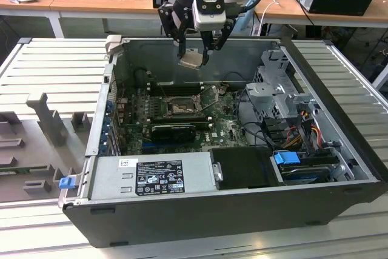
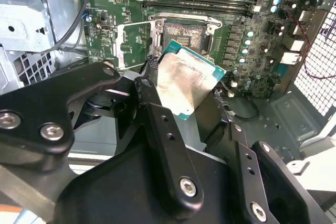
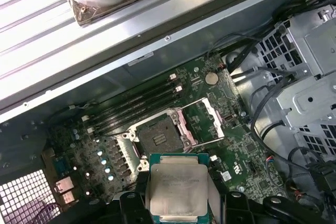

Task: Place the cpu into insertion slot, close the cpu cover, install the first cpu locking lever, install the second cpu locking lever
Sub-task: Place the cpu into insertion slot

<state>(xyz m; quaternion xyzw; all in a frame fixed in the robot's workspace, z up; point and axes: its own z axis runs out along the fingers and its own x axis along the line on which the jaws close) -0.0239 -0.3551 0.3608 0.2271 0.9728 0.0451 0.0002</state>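
Gripper [image 1: 194, 54] is clamping the cpu [image 1: 191, 60] between its fingers, hanging in the upper middle of the exterior view over the open computer case [image 1: 200, 216]. The arm is getting cut off at the top edge. Fingers are covering part of the chip, so just a pale tilted face is showing. Insertion slot [image 1: 180, 108] is sitting lower, on the green board [image 1: 233, 128], well apart from the chip, dark centre bare. The cpu cover is hard to make out here.

In the second wrist view, black gripper linkage is blocking a lot and hiding one corner of the cpu [image 2: 186, 80]. The chip is showing a smudged silver-beige metal face with a green rim, tilted. It is overlapping one edge of the insertion slot [image 2: 185, 34] in the picture. The cpu cover [image 2: 134, 43] is lying flipped open just beside the slot.

In the first wrist view, the cpu [image 3: 178, 187] is running off the picture edge. The insertion slot [image 3: 157, 136] is lying uncovered, the cpu cover [image 3: 202, 121] is open beside it, and the ram slots [image 3: 136, 103] are running along the slot's other side.
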